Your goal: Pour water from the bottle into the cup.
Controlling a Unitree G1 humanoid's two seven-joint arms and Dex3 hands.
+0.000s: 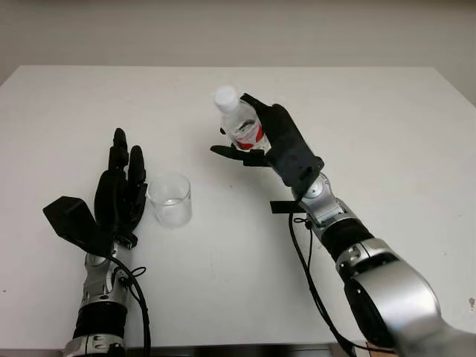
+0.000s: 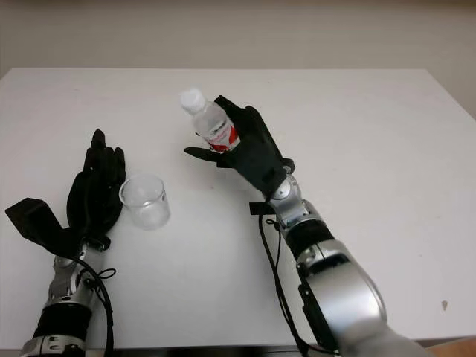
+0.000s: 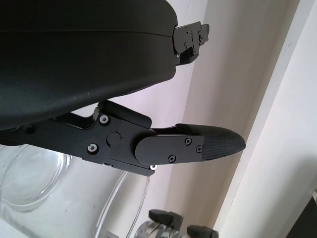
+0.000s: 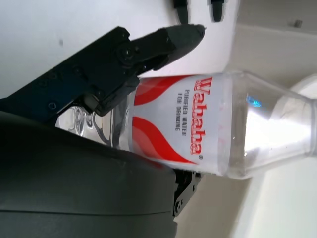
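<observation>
1. From the head camera I see my right hand (image 1: 269,143) wrapped around the bottle (image 1: 239,123), lifted off the white table (image 1: 387,134) and tilted with its white cap (image 1: 225,96) toward the far left; the cap is on.
2. My right wrist view adds the red-and-white label (image 4: 171,124) and clear water inside; one finger (image 4: 163,42) crosses the bottle's side.
3. The cup (image 1: 170,199) stands upright at front left, just beside my left hand (image 1: 119,195), which is open and holds nothing; the left wrist view shows the cup's clear rim (image 3: 59,196) close under that hand.
4. Bare tabletop lies between bottle and cup, and widely to the right; the near edge runs just behind both forearms.
</observation>
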